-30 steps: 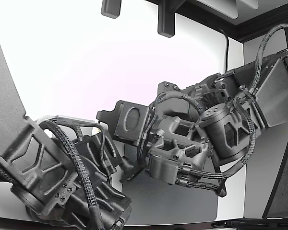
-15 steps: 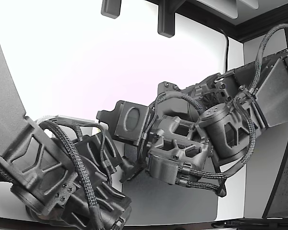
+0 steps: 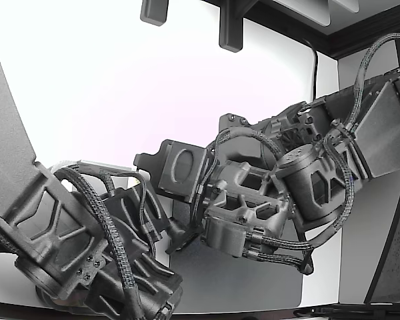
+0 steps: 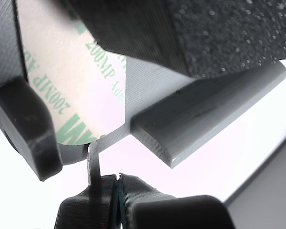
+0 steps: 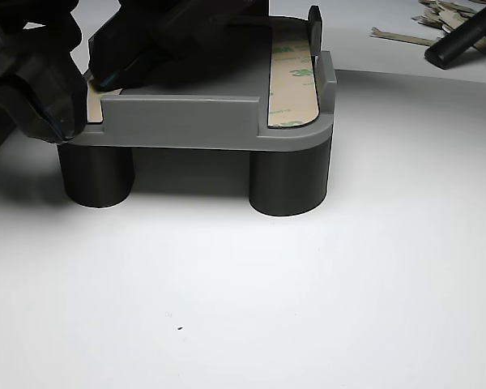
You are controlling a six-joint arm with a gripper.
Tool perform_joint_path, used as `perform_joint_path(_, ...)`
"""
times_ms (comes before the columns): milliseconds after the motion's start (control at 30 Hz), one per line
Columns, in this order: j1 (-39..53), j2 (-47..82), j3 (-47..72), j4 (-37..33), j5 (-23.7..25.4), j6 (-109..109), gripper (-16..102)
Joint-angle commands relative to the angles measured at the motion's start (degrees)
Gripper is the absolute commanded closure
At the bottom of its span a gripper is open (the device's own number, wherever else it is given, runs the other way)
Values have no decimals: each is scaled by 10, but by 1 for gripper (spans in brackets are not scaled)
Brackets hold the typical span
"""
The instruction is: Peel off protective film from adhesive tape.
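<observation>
Here we start with the pale strip of adhesive tape with green lettering on its protective film (image 4: 71, 95), which lies flat on the grey moulded fixture plate (image 5: 186, 113) that stands on dark round legs on the white worktop (image 5: 308, 284). In the wrist view a thin tab (image 4: 93, 162) of the film hangs off the strip's rounded end and runs down into the dark gripper (image 4: 118, 191), whose jaws stand together, pinching that tab. A second, similar printed strip (image 5: 294, 81) lies along the plate's other edge, untouched, and discarded film scraps (image 5: 405, 34) lie far off on the worktop. In the exterior view two black arms crowd together and hide the plate.

We judge the peel barely begun. The hold is on a narrow tab only, so a sharp or sideways pull could tear it or let it slip free; pulling too steeply might lift the tape itself with its film.
</observation>
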Motion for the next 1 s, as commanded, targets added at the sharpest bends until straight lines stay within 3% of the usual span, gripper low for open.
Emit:
perform_joint_path(0,-4,9,-18,-2,3,1,97)
perform_joint_path(967,-3,9,-18,0,4,2,97)
